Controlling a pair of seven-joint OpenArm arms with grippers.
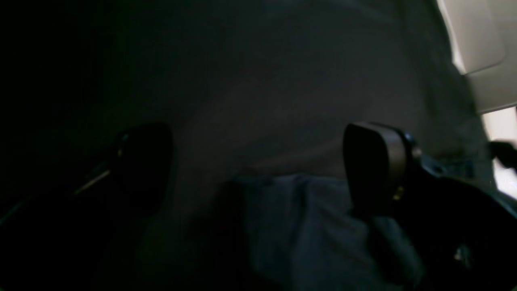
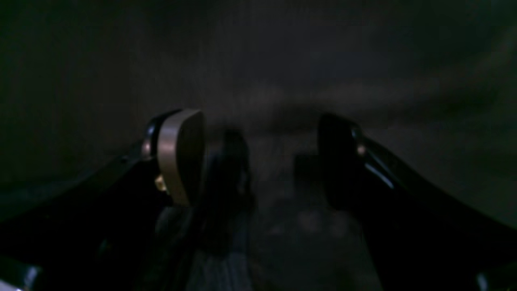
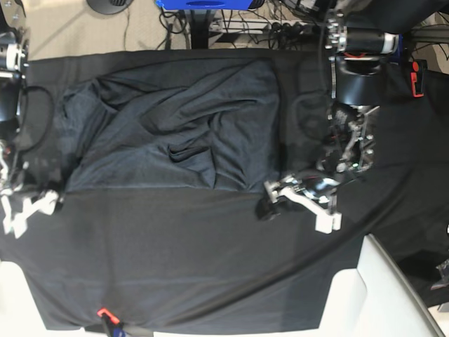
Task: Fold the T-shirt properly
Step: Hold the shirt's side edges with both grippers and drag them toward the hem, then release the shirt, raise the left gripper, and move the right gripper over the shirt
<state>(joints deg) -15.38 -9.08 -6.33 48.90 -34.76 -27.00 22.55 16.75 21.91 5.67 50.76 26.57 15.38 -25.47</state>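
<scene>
The dark charcoal T-shirt [image 3: 175, 133] lies spread and wrinkled on the black table cloth [image 3: 196, 267], its straight lower edge facing the front. My left gripper [image 3: 298, 210] stands open just off the shirt's lower right corner. In the left wrist view its fingers [image 1: 375, 161] are wide apart over grey cloth [image 1: 282, 101], gripping nothing. My right gripper [image 3: 31, 210] sits at the shirt's lower left corner, also open. In the right wrist view its fingers [image 2: 181, 157] stand apart over dim dark fabric [image 2: 282, 93].
A white surface [image 3: 365, 295] juts in at the bottom right. A small red-tipped object [image 3: 105, 314] sits at the cloth's front edge. Cables and a blue frame [image 3: 203, 5] lie beyond the far edge. A red part [image 3: 415, 77] is mounted at the right.
</scene>
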